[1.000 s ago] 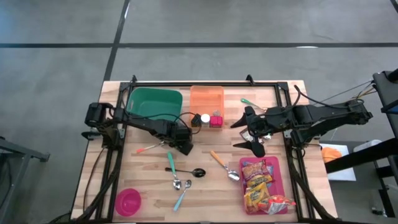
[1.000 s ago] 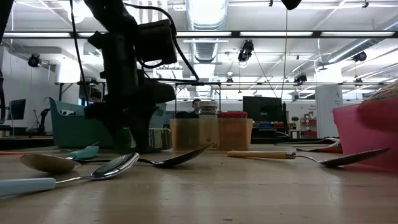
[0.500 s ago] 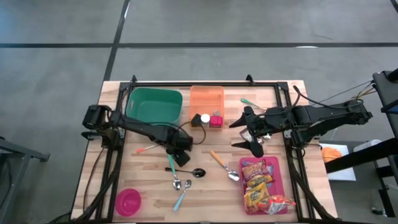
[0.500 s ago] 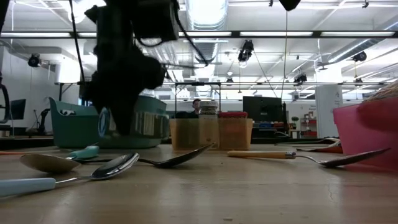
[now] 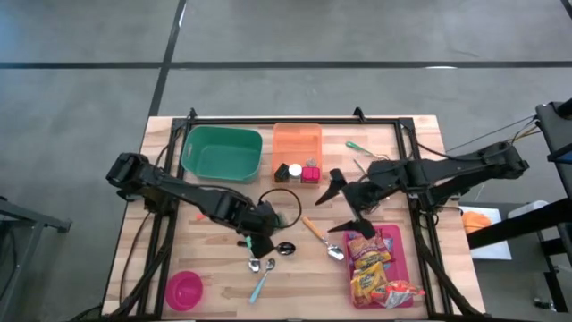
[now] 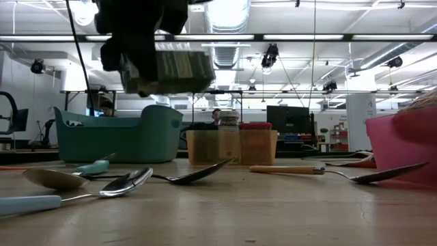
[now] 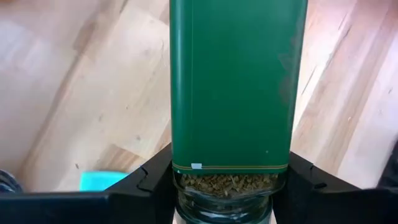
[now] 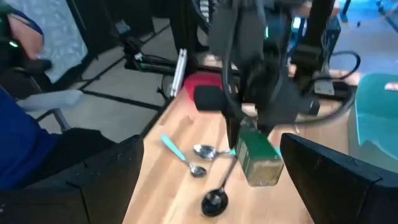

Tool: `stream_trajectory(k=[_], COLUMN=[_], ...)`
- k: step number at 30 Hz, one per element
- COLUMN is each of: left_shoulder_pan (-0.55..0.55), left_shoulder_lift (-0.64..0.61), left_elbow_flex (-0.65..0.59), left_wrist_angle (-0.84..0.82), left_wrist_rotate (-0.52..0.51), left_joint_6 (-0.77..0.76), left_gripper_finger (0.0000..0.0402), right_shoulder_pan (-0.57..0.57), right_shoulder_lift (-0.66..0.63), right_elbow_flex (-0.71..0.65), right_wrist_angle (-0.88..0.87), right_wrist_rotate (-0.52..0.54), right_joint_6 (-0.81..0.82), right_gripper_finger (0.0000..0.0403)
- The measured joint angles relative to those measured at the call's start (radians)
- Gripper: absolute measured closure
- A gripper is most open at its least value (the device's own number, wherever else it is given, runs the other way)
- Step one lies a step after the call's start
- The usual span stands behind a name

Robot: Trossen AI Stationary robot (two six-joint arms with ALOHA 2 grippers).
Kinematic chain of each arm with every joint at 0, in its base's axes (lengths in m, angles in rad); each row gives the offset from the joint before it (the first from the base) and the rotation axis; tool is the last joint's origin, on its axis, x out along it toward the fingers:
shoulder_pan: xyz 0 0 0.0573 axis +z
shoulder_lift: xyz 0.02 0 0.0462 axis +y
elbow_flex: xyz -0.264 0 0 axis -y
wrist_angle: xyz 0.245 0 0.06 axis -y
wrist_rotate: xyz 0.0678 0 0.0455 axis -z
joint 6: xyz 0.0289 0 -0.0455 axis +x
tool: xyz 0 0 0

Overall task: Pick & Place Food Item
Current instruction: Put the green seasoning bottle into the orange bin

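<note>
A spice jar with a green label [image 7: 230,93] hangs above the middle of the table with my left gripper [image 5: 262,234] shut on it. The low view shows the spice jar [image 6: 167,72] well above the spoons, and it also appears as the spice jar [image 8: 258,158] in the right wrist view. My right gripper [image 5: 338,204] stands open in the air right of it, beside the pink tray's [image 5: 404,255] far left corner, holding nothing. My left gripper pinches the jar between its two fingers, one on each side, at the clear band of dried herbs [image 7: 224,183] beside the label's edge. The fingers slant steeply down from above. The jar is lifted clear of the table and tilted.
Several spoons [image 5: 259,255] lie under and near the jar, and a wooden-handled spoon [image 5: 320,237] lies to their right. Snack packs fill the pink tray. A green bin [image 5: 221,152], an orange container [image 5: 297,141] and small jars [image 5: 295,172] stand at the far side. A pink bowl [image 5: 185,288] sits near left.
My left gripper has risen and swung toward the table's near edge, rolling as it went. The jar has come up off the table with it and now hangs clear above the spoons. My right gripper has shifted a little toward the table's left and tipped.
</note>
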Motion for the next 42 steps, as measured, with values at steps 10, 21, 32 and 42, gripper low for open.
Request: stream_trajectory(k=[10, 21, 32, 42], left_shoulder_pan=[-0.015, -0.029, -0.091, -0.097], left_shoulder_lift=[-0.02, -0.036, -0.086, -0.094], left_elbow_flex=[0.021, 0.021, 0.019, 0.019], left_wrist_angle=[0.023, 0.042, 0.127, 0.182], left_wrist_rotate=[-0.021, -0.04, -0.055, -0.072], left_joint_6=[0.042, 0.064, 0.111, 0.142], left_gripper_finger=[0.0219, 0.0219, 0.0219, 0.0219], right_shoulder_pan=[-0.001, -0.001, -0.001, 0.004], right_shoulder_lift=[0.137, 0.289, 0.338, 0.339], right_elbow_flex=[0.022, 0.067, 0.104, 0.139], right_wrist_angle=[0.075, 0.074, 0.06, 0.08], right_wrist_rotate=[0.009, 0.012, 0.005, 0.014], right_joint_6=[0.354, 0.358, 0.31, 0.302], right_gripper_finger=[0.0028, 0.0028, 0.0028, 0.0028])
